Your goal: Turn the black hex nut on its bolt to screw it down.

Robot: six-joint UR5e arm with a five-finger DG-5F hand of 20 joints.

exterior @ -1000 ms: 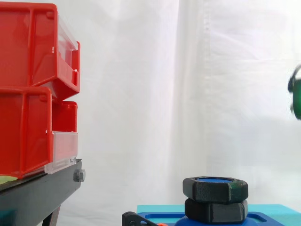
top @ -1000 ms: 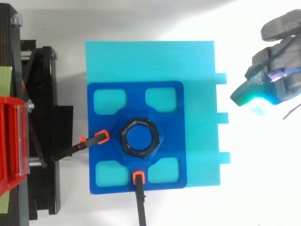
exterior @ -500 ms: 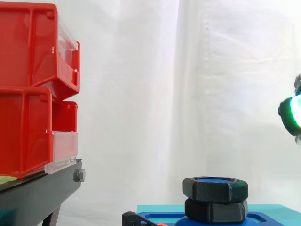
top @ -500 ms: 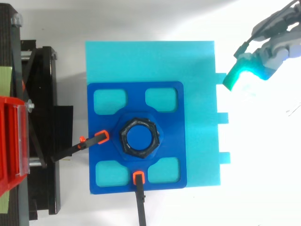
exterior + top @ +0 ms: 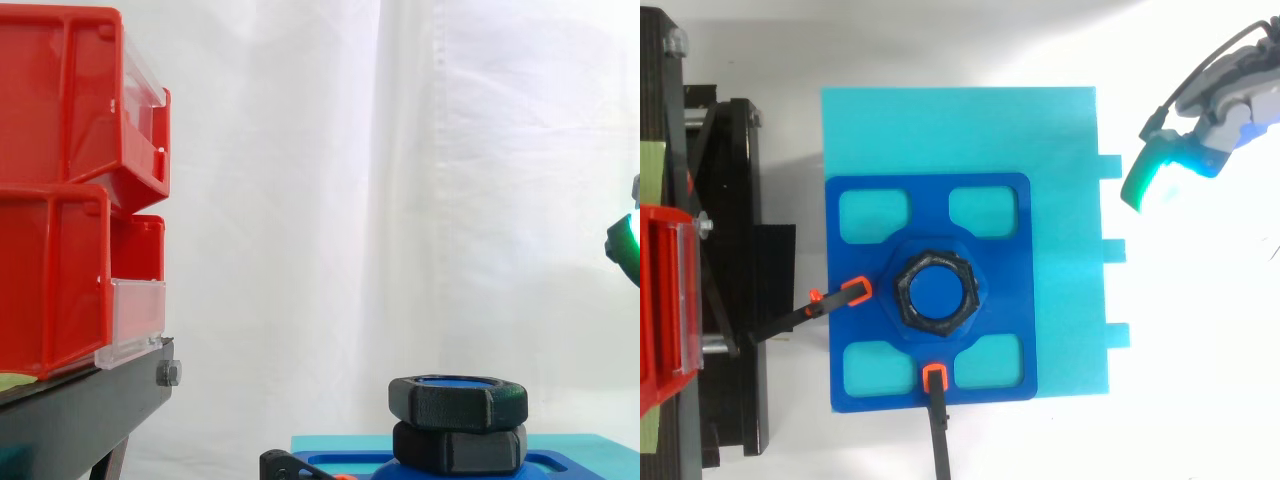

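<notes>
White curtain (image 5: 400,150) hangs behind the whole scene, and at the left of the side view we see the red bins (image 5: 60,180) stacked on their black stand (image 5: 80,410). On the white table lies a cyan base (image 5: 960,130), and on it a dark blue plate (image 5: 930,195) with four rounded cut-outs. Two black clamps with orange tips (image 5: 855,291) (image 5: 933,377) grip that plate from the left and from the lower edge.

We find the black hex nut (image 5: 458,404) at the plate's centre, threaded on the blue bolt (image 5: 937,291), whose flat top shows through the nut's hole. From the side the nut sits level, right on top of a second black hex piece (image 5: 460,448).

We see the hand (image 5: 1212,100) at the upper right of the top view, off the cyan base, glowing green at its end. From the side it is at the right edge (image 5: 627,250), higher than the nut. The nut lies well apart from it, untouched. Whether the hand is spread or closed, we cannot tell.
</notes>
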